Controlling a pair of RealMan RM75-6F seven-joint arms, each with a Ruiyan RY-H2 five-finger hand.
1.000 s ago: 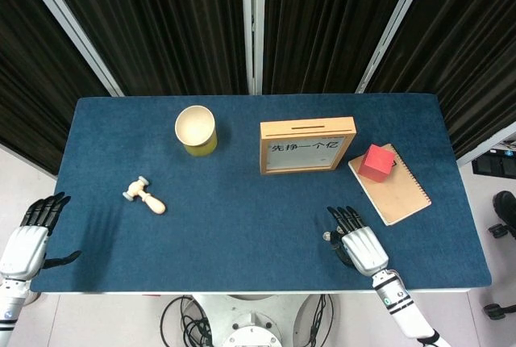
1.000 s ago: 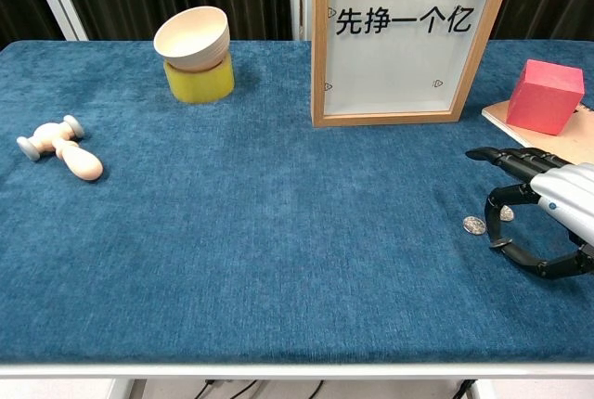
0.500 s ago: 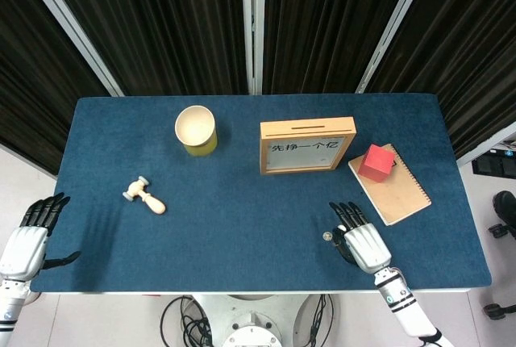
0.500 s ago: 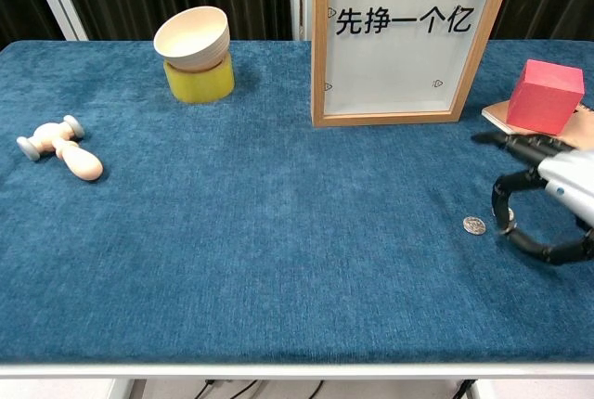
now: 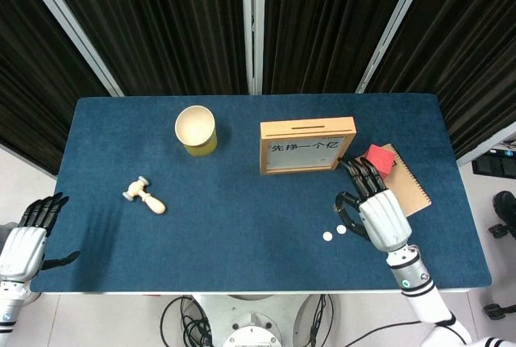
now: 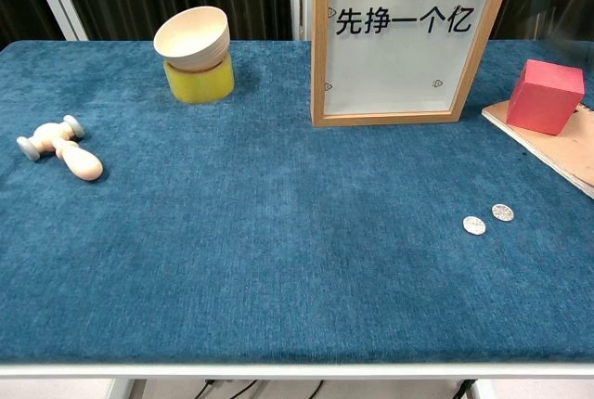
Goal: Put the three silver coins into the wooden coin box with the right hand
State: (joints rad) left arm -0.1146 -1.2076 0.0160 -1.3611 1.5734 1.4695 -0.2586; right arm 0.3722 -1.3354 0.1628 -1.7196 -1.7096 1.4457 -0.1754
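Note:
Two silver coins (image 5: 327,236) (image 5: 341,229) lie side by side on the blue cloth; the chest view shows them as coins (image 6: 474,225) (image 6: 503,212). No third coin shows on the cloth. My right hand (image 5: 375,208) hovers just right of and beyond them, raised, between the coins and the wooden coin box (image 5: 306,145). Its thumb and fingers are half closed; whether they hold anything small can't be made out. The box (image 6: 399,42) stands upright with its slot on top. My left hand (image 5: 28,238) hangs past the table's left front corner, fingers apart, holding nothing.
A red cube (image 5: 376,159) sits on a brown notebook (image 5: 403,190) right of the box, close to my right hand. A cream cup on a yellow base (image 5: 196,130) stands at the back left. A small wooden mallet (image 5: 145,195) lies on the left.
My right hand rose from the cloth beside the coins and moved back toward the box, leaving the chest view. Both visible coins stayed in place. The left hand has not moved.

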